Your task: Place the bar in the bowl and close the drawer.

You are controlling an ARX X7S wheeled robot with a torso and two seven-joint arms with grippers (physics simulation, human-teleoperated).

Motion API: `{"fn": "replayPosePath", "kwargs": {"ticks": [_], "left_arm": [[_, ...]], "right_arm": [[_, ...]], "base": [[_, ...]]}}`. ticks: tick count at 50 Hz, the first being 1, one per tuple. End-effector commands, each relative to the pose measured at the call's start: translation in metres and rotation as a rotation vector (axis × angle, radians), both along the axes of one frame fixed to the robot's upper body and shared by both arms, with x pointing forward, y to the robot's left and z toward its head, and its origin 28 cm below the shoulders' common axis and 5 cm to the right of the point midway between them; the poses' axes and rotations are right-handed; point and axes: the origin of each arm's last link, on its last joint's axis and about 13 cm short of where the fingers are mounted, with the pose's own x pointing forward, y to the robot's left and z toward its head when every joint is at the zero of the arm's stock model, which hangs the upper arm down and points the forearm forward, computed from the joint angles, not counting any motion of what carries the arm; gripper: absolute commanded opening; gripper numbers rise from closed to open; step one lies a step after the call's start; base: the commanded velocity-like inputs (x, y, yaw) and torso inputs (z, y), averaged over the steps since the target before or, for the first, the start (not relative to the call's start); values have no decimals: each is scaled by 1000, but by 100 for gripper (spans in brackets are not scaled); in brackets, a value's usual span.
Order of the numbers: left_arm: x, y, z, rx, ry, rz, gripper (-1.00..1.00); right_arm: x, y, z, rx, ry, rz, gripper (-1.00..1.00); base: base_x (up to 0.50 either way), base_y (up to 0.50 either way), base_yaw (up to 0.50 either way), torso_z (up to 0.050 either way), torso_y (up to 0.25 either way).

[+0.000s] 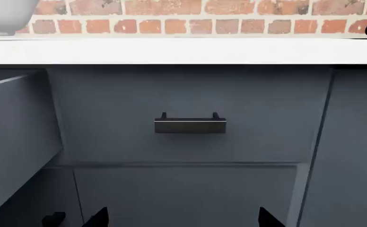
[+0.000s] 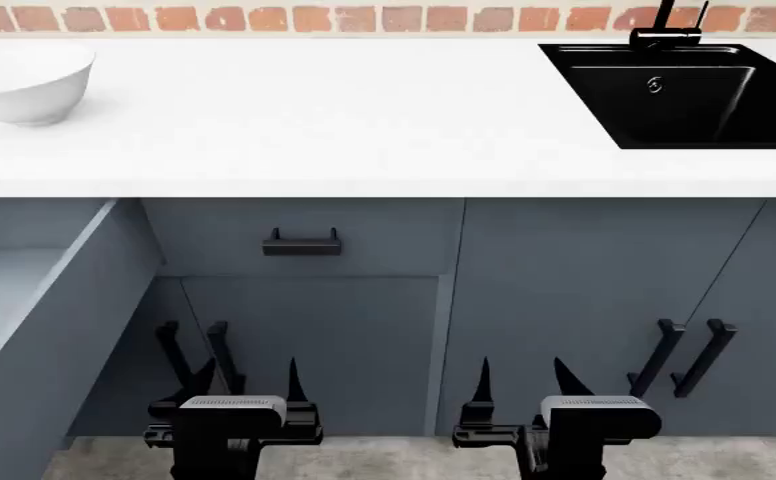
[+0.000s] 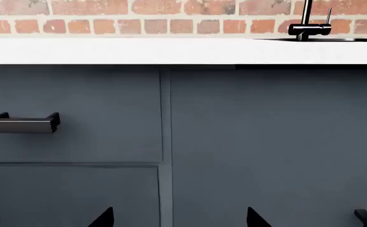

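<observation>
Hanging low in front of the cabinets, the left tool [image 2: 245,385] and the right tool [image 2: 522,385] both sit with fingers spread and nothing between them — side by side, well below the white tabletop [image 2: 361,120].

Over on the robot's left, the drawer [image 2: 41,300] stands pulled out, its dark slate side wall jutting toward the camera and a strip of lighter grey floor showing inside. Its front edge runs off the frame. The bar can't be made out in any view; the visible part of the drawer floor looks bare, but much of it is cut off.

The bowl [image 2: 21,80] rests near the tabletop's far left, set back from the front lip, just above the open drawer. Plenty of bare white surface stretches from it to the black sink [image 2: 682,95] on the far right, with the tap [image 2: 662,30] against the brick wall.

Straight ahead of the left tool — a shut drawer front with a short handle [image 1: 190,125], open air between them.
</observation>
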Motion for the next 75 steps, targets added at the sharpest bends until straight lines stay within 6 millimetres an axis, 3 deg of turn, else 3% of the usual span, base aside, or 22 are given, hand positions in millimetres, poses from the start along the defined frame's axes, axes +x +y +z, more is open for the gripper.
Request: {"fn": "replayPosePath", "kwargs": {"ticks": [1,8,10,12,15,17,20,24,32,40,75], "left_arm": [[2,1,4,2,-16,2,100],[8,1,21,43,-121,14,100],[9,4,45,75,-219,20,100],[3,11,83,103,-354,46,100],[-22,22,133,127,-548,111,100],[-40,28,152,119,-639,150,100],[-67,36,166,133,-737,206,100],[-82,43,167,142,-797,281,100],[-74,44,146,104,-780,317,100],[-69,42,146,115,-787,313,100],[-67,42,137,106,-751,302,100]], "right_arm": [[1,0,-2,-6,-12,-1,100],[1,2,17,-75,-87,-48,100],[2,1,39,-95,-160,-61,100],[-2,-2,69,-127,-268,-79,100],[-26,-8,111,-163,-435,-122,100],[-44,-12,128,-178,-528,-150,100],[-69,-15,143,-206,-626,-181,100],[-73,-15,143,-191,-652,-196,100],[-63,-14,130,-156,-606,-217,100],[-59,-13,129,-156,-578,-221,100],[-61,-9,129,-147,-573,-193,100]], "base": [[0,0,0,0,0],[0,0,0,0,0],[0,0,0,0,0],[0,0,0,0,0],[0,0,0,0,0],[0,0,0,0,0],[0,0,0,0,0],[0,0,0,0,0],[0,0,0,0,0],[0,24,0,0,0],[0,500,0,0,0]]}}
